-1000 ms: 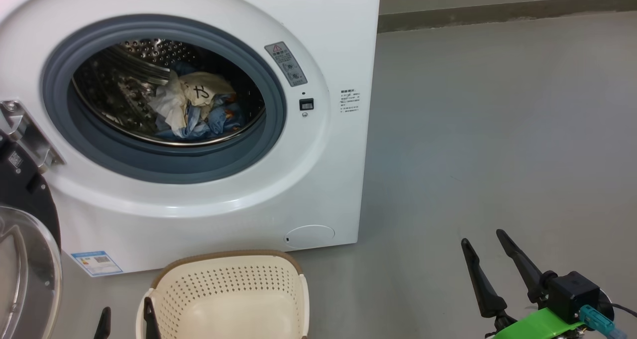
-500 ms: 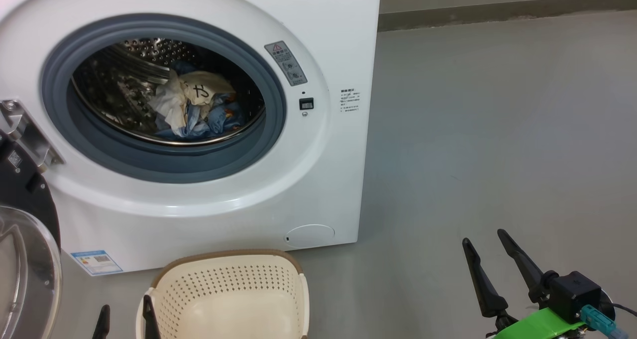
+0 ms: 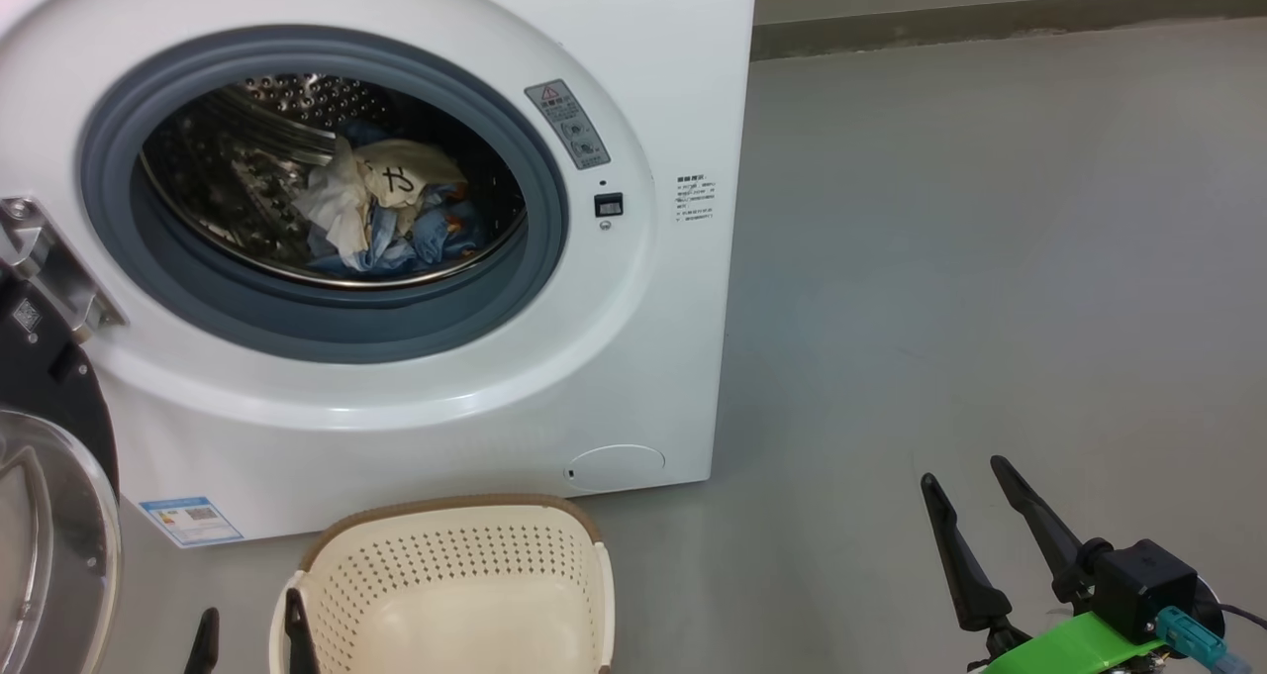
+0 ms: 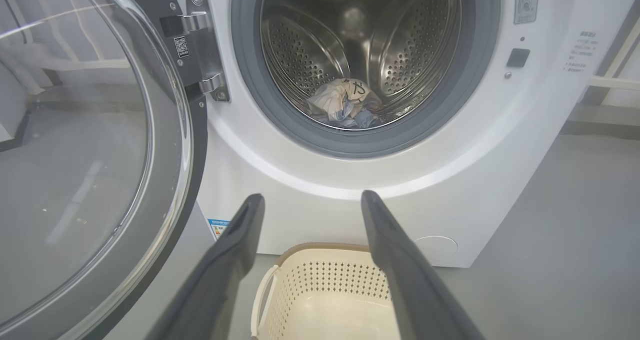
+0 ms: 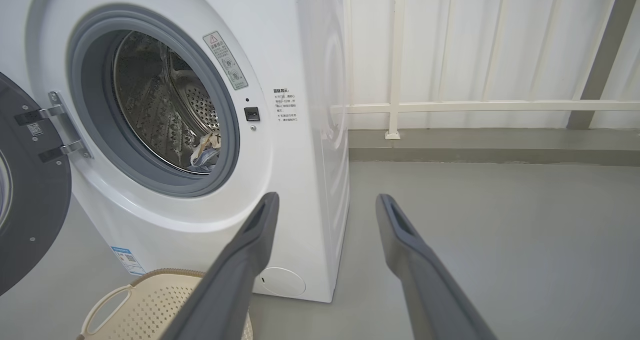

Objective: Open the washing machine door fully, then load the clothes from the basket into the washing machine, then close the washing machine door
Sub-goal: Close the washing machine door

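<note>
The white washing machine (image 3: 633,337) stands with its washing machine door (image 3: 49,516) swung wide open to the left, glass bowl facing out. The clothes (image 3: 391,214), white, cream and light blue, lie bunched at the bottom of the steel drum. In front of the washer sits the cream basket (image 3: 455,595), and the part of its inside that shows is bare. My left gripper (image 4: 311,196) hangs open above the basket, fingers aimed at the washer's front below the drum opening. My right gripper (image 3: 963,473) is open over the floor to the right, holding nothing.
Grey floor (image 3: 990,258) stretches to the right of the washer. A white railing (image 5: 450,105) and a low kerb (image 5: 475,153) run behind it. The open door (image 4: 100,155) takes up the space left of the basket (image 4: 325,290).
</note>
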Motion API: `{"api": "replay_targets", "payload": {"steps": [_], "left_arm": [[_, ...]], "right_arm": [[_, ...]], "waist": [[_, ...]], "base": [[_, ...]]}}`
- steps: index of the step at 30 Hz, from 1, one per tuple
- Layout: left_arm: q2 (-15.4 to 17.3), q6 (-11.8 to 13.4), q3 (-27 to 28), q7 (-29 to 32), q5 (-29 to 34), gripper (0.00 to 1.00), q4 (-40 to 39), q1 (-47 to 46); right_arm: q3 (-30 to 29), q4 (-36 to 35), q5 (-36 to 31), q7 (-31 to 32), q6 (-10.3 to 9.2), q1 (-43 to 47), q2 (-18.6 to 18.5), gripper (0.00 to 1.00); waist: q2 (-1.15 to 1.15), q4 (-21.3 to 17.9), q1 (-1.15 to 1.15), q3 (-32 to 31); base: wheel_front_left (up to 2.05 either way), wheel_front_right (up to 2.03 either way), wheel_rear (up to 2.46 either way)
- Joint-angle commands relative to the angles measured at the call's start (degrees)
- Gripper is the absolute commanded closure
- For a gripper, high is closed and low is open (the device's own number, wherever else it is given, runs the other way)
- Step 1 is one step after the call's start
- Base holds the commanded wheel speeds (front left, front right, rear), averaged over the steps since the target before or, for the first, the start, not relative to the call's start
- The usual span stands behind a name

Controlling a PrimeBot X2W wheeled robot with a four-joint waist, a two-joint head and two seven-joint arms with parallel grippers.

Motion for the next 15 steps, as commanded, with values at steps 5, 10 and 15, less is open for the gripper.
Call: {"api": "replay_targets", "payload": {"steps": [5, 10, 15], "left_arm": [[0.37, -0.07, 1.78, -0.37, 0.56, 0.00, -1.60, -0.60], [0.37, 0.04, 1.75, -0.37, 0.71, 0.00, -1.76, -0.59], [0.37, 0.37, 1.70, -0.37, 0.87, 0.00, -1.82, -0.51]], "right_arm": [[0.93, -1.54, 0.12, -0.27, 0.09, -0.01, -0.19, 0.00], [0.86, -1.62, 0.10, -0.27, 0.09, 0.08, -0.21, 0.00], [0.90, -1.64, 0.12, -0.27, 0.09, 0.01, -0.26, 0.00]], "waist": [[0.00, 0.05, 0.00, 0.12], [0.00, 0.21, 0.00, 0.25], [0.00, 0.26, 0.00, 0.36]], "base": [[0.00, 0.00, 0.00], [0.00, 0.00, 0.00], [-0.08, 0.08, 0.00]]}}
